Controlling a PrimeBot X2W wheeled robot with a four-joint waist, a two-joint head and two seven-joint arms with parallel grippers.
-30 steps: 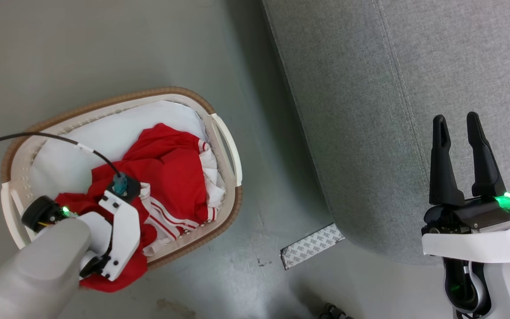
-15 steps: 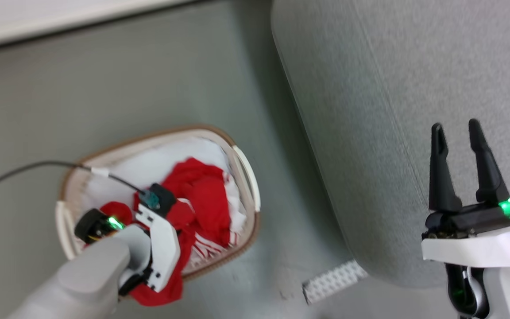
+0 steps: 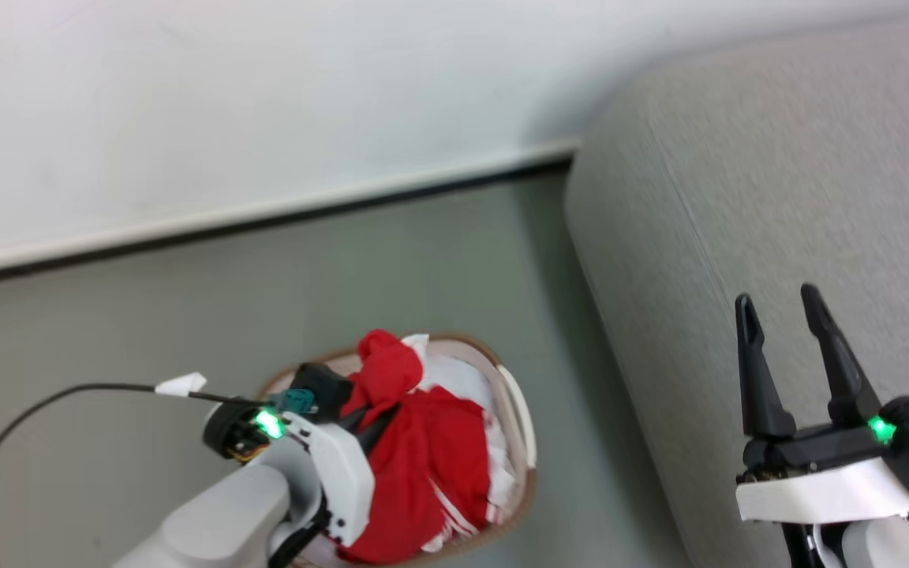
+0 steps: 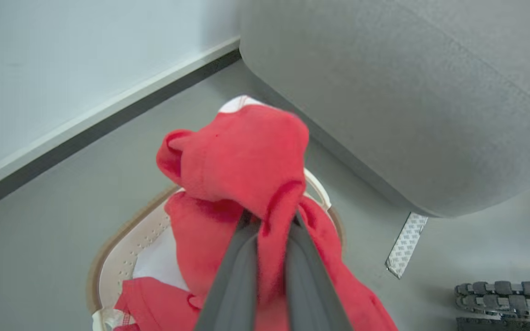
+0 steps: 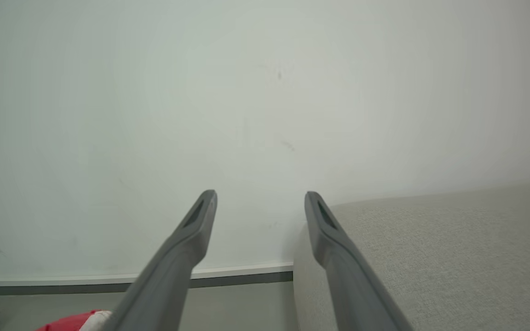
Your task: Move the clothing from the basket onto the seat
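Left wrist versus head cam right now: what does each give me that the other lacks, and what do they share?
Left wrist view adds: a close look at the left gripper shut on a bunch of the red garment, held above the basket; a patterned strip on the floor by the sofa; a black treaded part at lower right.
Head view adds: the right gripper, open and empty over the sofa; a black cable running to the left wrist.
Shared: garment, basket, sofa, floor, wall skirting.

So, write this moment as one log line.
left gripper: shut on red garment | red garment: partly in basket | right gripper: open near sofa
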